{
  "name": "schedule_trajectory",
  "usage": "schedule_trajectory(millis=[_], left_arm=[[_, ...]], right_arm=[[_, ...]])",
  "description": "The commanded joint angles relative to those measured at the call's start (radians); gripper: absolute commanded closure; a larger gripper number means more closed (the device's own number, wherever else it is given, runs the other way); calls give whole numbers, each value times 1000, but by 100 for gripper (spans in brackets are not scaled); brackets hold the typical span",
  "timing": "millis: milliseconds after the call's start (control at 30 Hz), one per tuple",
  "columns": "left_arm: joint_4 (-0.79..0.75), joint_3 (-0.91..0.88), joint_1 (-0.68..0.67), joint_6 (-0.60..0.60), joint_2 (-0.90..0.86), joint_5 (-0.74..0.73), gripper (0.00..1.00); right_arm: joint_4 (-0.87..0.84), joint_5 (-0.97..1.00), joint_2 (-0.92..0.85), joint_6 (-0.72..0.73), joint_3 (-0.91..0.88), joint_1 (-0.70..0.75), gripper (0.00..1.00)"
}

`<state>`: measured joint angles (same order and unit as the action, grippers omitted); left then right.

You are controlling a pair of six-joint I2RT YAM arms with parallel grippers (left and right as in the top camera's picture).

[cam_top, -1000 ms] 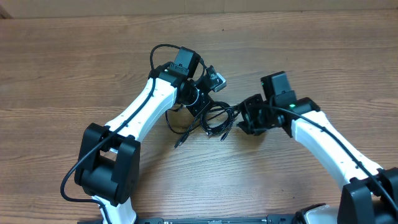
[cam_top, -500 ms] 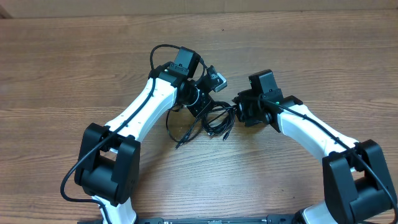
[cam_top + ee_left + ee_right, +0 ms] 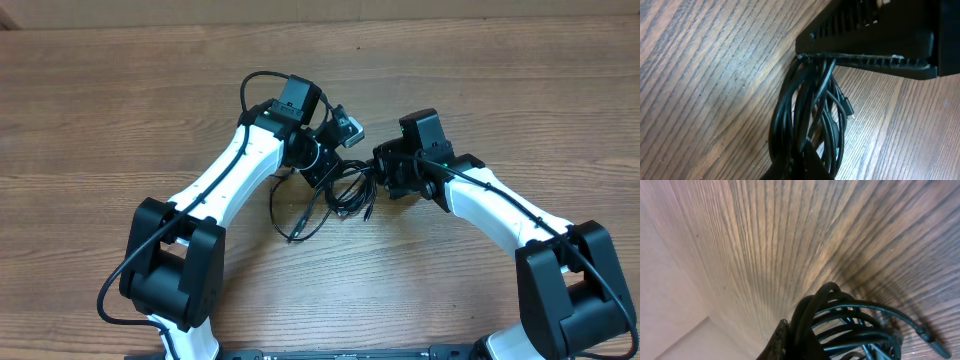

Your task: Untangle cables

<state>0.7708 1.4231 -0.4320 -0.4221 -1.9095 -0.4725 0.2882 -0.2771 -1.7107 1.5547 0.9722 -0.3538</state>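
Observation:
The cables (image 3: 345, 192) are a bundle of thin black cords on the wooden table between the two arms, with a loose loop (image 3: 296, 222) trailing to the lower left. My left gripper (image 3: 327, 168) is shut on the bundle's upper left part. In the left wrist view the cords (image 3: 807, 112) run from my fingertips (image 3: 801, 162) up to the right gripper's black body (image 3: 875, 40). My right gripper (image 3: 384, 174) is at the bundle's right end. In the right wrist view coiled cords (image 3: 840, 322) pass tight beside its finger (image 3: 780, 340). A small plug end (image 3: 849, 109) lies on the wood.
The wooden table (image 3: 120, 110) stretches around both arms. The thicker black wire (image 3: 252, 84) on the left arm loops above its wrist. A pale wall or floor edge (image 3: 670, 330) shows in the right wrist view.
My right gripper has moved left and a little up, onto the bundle's right end. The loose cable tail at the lower left has shifted and bowed into a loop. The left arm has stayed put.

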Motion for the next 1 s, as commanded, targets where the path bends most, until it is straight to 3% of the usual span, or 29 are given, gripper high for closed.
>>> schedule_trajectory(millis=[0, 133, 300, 467, 567, 833, 967], left_arm=[[3, 21, 0, -9, 31, -21, 96], [-18, 21, 1, 122, 31, 112, 96], [-77, 20, 2, 349, 30, 259, 96], [-127, 20, 2, 473, 30, 280, 96], [-140, 20, 2, 578, 30, 365, 96], [-145, 20, 9, 642, 28, 407, 96], [-141, 19, 56, 736, 20, 476, 96]], right_arm=[[-14, 13, -6, -141, 0, 0, 96], [-15, 5, 19, -355, 1, 2, 96], [-13, -75, 140, -507, 1, 1, 96], [18, -193, 270, -631, 1, 1, 96], [20, -265, 338, -709, 1, 1, 96], [-13, -362, 531, -876, 1, 2, 96], [-26, -360, 661, -953, 1, 3, 96]])
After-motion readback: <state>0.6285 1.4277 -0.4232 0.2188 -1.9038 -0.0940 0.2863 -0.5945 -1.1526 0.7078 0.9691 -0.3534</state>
